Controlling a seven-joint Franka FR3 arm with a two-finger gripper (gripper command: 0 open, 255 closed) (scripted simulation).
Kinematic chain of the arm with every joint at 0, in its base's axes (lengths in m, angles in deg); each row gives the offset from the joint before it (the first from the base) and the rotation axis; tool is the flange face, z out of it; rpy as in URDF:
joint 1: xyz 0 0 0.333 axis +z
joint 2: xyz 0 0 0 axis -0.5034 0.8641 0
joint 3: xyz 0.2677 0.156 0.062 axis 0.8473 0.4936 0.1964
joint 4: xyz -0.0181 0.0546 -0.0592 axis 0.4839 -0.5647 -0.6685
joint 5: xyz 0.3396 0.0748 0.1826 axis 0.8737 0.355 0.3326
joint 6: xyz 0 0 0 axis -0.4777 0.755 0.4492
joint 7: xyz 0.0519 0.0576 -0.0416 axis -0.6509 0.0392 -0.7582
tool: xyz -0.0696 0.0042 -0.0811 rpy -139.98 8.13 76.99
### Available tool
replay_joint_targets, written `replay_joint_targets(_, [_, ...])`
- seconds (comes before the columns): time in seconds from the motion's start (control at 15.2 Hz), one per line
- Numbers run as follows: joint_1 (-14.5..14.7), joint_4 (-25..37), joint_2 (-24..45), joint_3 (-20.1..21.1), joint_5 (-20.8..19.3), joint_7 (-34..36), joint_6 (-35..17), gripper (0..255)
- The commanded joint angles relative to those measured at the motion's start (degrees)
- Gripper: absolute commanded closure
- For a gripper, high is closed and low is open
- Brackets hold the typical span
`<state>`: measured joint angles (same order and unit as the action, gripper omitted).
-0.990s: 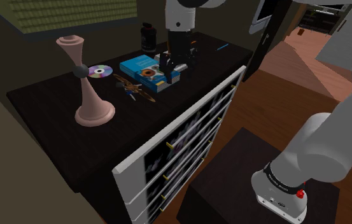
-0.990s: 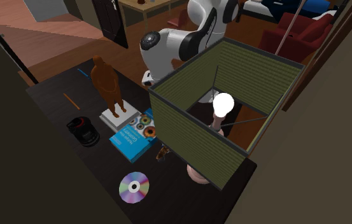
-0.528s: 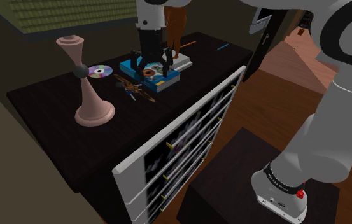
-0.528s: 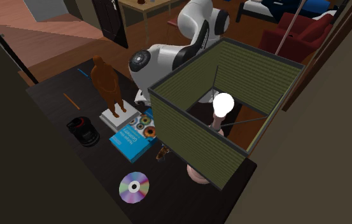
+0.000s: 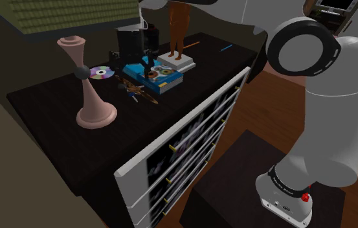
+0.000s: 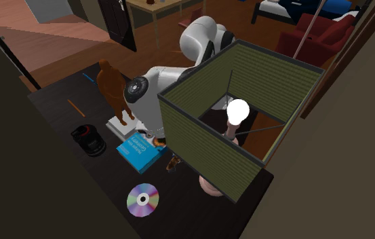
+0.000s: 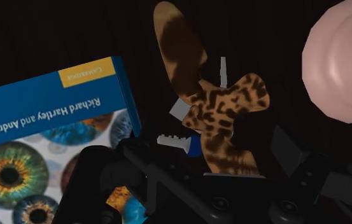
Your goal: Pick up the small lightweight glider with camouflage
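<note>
The small glider [image 5: 134, 89] has brown camouflage wings and lies flat on the dark dresser top [image 5: 54, 103], between a blue book [image 5: 153, 75] and a pink lamp base [image 5: 94, 98]. My gripper [image 5: 132, 63] hangs just above and behind it, open and holding nothing. In the wrist view the glider [image 7: 212, 108] lies ahead between the two spread fingers of the gripper [image 7: 189, 151], untouched, with the blue book [image 7: 47, 133] on one side and the lamp base [image 7: 343, 63] on the other. In the second exterior view the glider [image 6: 173, 163] peeks out beside the green lampshade [image 6: 213, 153].
A CD [image 5: 101, 72] lies behind the glider. A brown figurine [image 5: 177, 29] stands on a white book [image 5: 177, 63] beside the blue one. A black round object [image 6: 89, 139] sits further along the dresser. The dresser's drawer front [image 5: 184, 142] is closed.
The arm has swung toward the shoulder view's left, from over the books to above the glider, and the hand has turned. The fingers have stayed apart. Nothing on the dresser has moved.
</note>
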<state>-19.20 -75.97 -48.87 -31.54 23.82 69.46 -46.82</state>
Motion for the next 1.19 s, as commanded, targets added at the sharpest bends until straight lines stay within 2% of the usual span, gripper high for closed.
replay_joint_targets(0.0, [-0.01,-1.38,0.01,-0.02,0.04,-0.13,-1.4,0])
replay_joint_targets(0.26, [-0.17,-5.71,-0.51,-0.1,0.1,-0.8,-5.15,0])
replay_joint_targets(0.4, [-0.17,-5.71,-0.51,-0.09,0.1,-0.8,-5.15,0])
replay_joint_targets(0.46, [0.01,-4.9,-0.02,-0.06,0.03,-0.59,-4.86,255])
replay_joint_targets(1.12, [-0.15,-4.84,-0.44,-0.08,0.09,-0.66,-4.35,255])
